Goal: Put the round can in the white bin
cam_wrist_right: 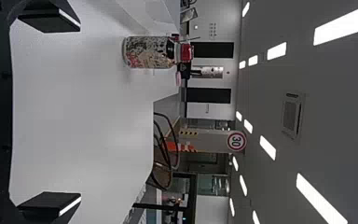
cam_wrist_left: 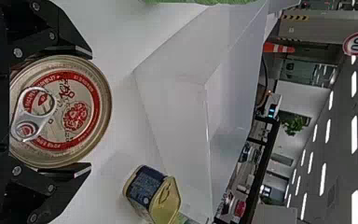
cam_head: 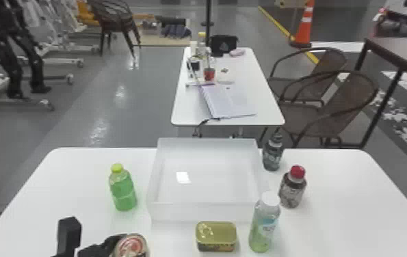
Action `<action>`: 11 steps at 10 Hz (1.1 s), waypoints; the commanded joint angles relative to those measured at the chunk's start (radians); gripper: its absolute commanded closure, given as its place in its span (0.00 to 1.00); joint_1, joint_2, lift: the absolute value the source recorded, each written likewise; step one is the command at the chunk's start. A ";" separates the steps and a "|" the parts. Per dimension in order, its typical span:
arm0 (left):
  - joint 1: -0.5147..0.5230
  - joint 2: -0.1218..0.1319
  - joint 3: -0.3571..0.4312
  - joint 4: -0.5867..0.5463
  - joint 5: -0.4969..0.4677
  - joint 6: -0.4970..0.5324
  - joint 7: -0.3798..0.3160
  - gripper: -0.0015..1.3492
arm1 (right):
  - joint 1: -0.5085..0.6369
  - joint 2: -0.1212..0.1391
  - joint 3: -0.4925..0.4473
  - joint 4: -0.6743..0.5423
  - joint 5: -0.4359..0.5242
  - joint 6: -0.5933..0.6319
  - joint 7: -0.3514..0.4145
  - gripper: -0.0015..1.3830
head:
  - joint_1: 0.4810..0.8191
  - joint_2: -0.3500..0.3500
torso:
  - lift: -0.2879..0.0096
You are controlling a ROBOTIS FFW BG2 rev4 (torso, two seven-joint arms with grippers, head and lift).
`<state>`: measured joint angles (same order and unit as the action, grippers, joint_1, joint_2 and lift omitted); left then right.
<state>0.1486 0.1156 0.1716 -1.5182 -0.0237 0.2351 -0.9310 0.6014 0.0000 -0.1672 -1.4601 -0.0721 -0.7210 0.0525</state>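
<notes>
Round can [cam_wrist_left: 60,116] clamped in the left gripper [cam_wrist_left: 91,110], to be lifted into the white bin [cam_head: 206,212]

Head view: the can is over the near left part of the table [cam_head: 342,191], in from the left edge and short of the bin's near left corner. The step in hand looks to be raising it and bringing it over the bin. It would be best to go straight up first, until the can's base is well above the near wall, then travel forward and to the right across that corner. The green bottle [cam_head: 122,194] stands by the bin's left side and the oblong tin [cam_head: 216,235] in front of its near wall, so a low swing could knock either. Lower the can flat to the bin's floor before letting go; a drop might tip it or make it roll.

Left wrist view: the two fingers press on opposite sides of the can, pull tab facing up, with its lid between them. Whether its base is off the table I cannot tell. The grip looks well centred; keeping the wrist level should hold the can flat.

Right wrist view: the right gripper [cam_wrist_right: 80,113] waits above the table, its fingers wide apart and nothing between them.
</notes>
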 commanded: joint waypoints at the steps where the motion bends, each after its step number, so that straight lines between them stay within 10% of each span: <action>1: -0.009 -0.005 0.003 -0.103 0.007 0.063 0.000 0.61 | 0.001 0.001 0.000 0.001 0.000 0.000 0.000 0.02 | 0.20 0.50 | 0.63; 6: -0.153 0.058 -0.049 -0.249 0.149 0.251 -0.002 0.61 | -0.006 0.001 0.011 0.009 0.000 0.000 0.000 0.02 | 0.20 0.50 | 0.63; 11: -0.417 0.065 -0.118 0.205 0.096 0.021 -0.078 0.61 | -0.026 0.001 0.024 0.026 0.000 0.000 0.000 0.02 | 0.20 0.50 | 0.63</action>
<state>-0.2250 0.1772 0.0681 -1.3769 0.0742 0.2914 -1.0069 0.5765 0.0000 -0.1440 -1.4348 -0.0721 -0.7210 0.0525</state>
